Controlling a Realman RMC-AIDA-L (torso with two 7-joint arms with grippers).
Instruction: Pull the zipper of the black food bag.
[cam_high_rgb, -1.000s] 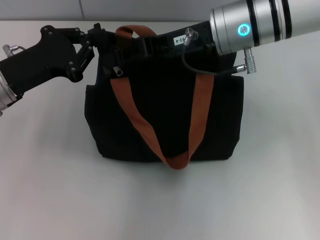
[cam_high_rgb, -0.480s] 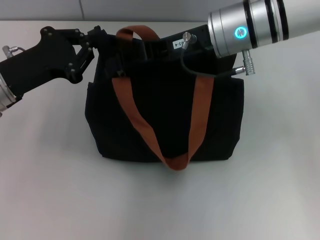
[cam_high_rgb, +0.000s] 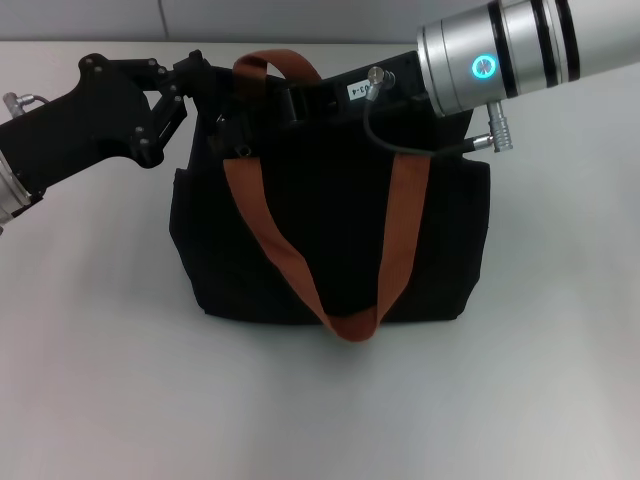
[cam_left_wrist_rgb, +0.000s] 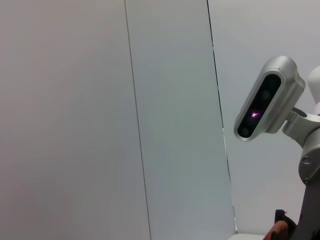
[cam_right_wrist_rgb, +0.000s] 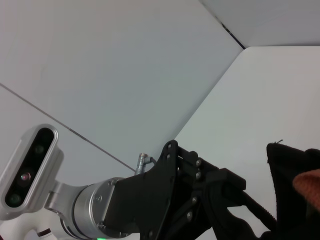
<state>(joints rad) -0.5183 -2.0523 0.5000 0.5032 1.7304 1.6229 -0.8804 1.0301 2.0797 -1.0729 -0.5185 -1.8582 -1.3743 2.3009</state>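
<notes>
The black food bag (cam_high_rgb: 330, 240) stands in the middle of the white table with its orange-brown straps (cam_high_rgb: 265, 225) hanging down its front. My left gripper (cam_high_rgb: 197, 75) comes in from the left and is shut on the bag's top left corner. It also shows in the right wrist view (cam_right_wrist_rgb: 240, 197), reaching the bag's edge (cam_right_wrist_rgb: 295, 165). My right gripper (cam_high_rgb: 290, 100) lies along the bag's top edge from the right, its tip dark against the fabric. A small greyish bit near the top left (cam_high_rgb: 243, 150) may be the zipper pull; I cannot tell for sure.
The white table (cam_high_rgb: 320, 400) lies open in front of the bag and on both sides. The right arm's silver forearm (cam_high_rgb: 500, 50) and its cable (cam_high_rgb: 400, 140) hang over the bag's top right. A wall stands behind the table.
My right arm has shifted slightly to the left along the bag's top. The bag's top left edge and rear strap have risen a little. The left gripper has stayed put.
</notes>
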